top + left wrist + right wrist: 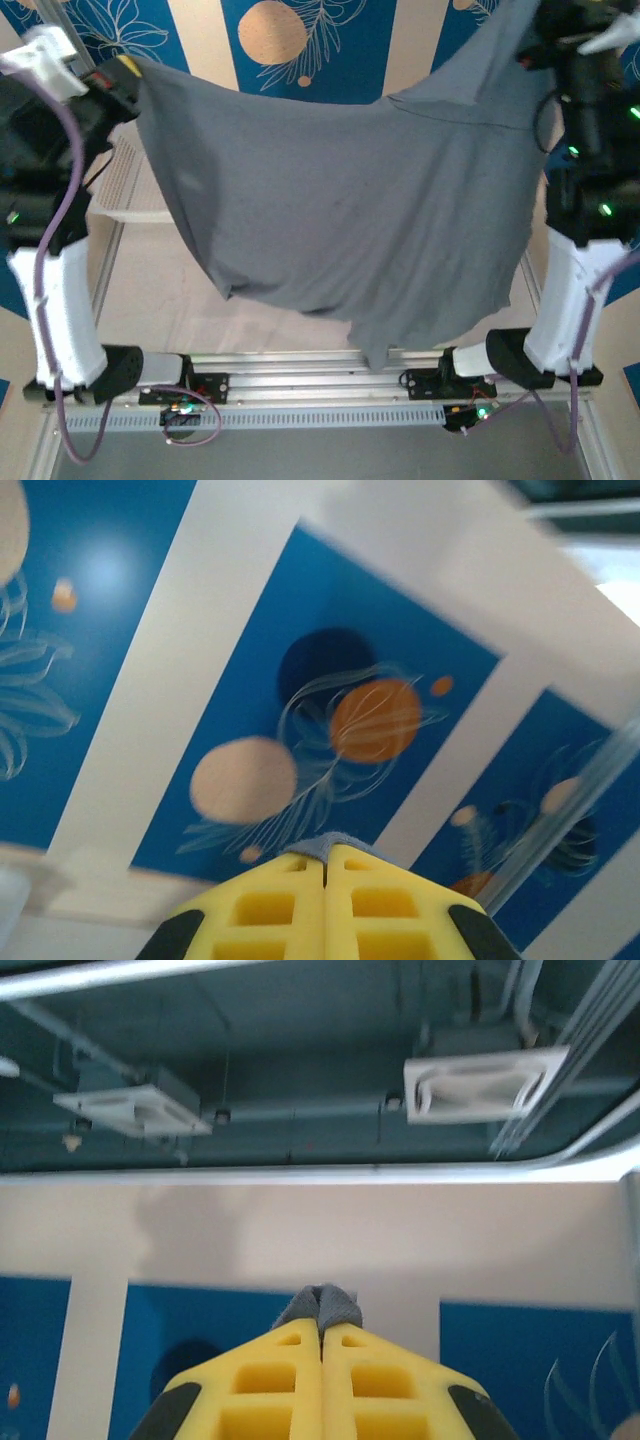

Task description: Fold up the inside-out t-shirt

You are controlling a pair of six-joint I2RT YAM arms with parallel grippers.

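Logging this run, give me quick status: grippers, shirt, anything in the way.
Both shut: left gripper and right gripper each pinch the t-shirt. It hangs spread between them. Near its left edge: white basket.

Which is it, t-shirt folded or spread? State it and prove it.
Spread, not folded. The t-shirt hangs as one open sheet between the left pincer and the right pincer, each shut on an edge.

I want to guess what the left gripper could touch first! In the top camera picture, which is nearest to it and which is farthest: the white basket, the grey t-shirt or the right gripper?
1. t-shirt: pinched in the left gripper, so touching it.
2. white basket: just below it, on the left side.
3. right gripper: far right, across the whole shirt.
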